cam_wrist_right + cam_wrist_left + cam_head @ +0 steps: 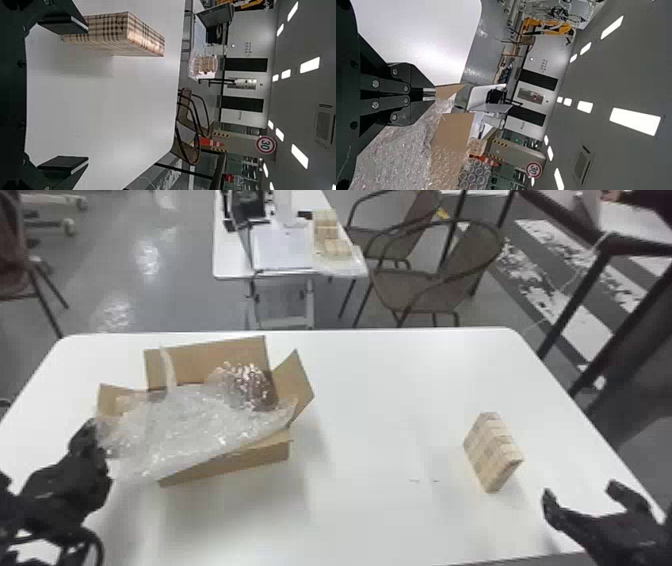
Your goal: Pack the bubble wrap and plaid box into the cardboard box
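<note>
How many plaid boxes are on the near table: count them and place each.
1 plaid box, right of the cardboard box, near the right claw. More could hide in the cardboard box, under the wrap.

"What's inside the open brown cardboard box?"

"Mostly hidden under crumpled clear bubble wrap, itself cut off in the left wrist view."

"And the beige plaid box?"

"Pattern blurred in the head view, part behind the black right gripper in its wrist view."
</note>
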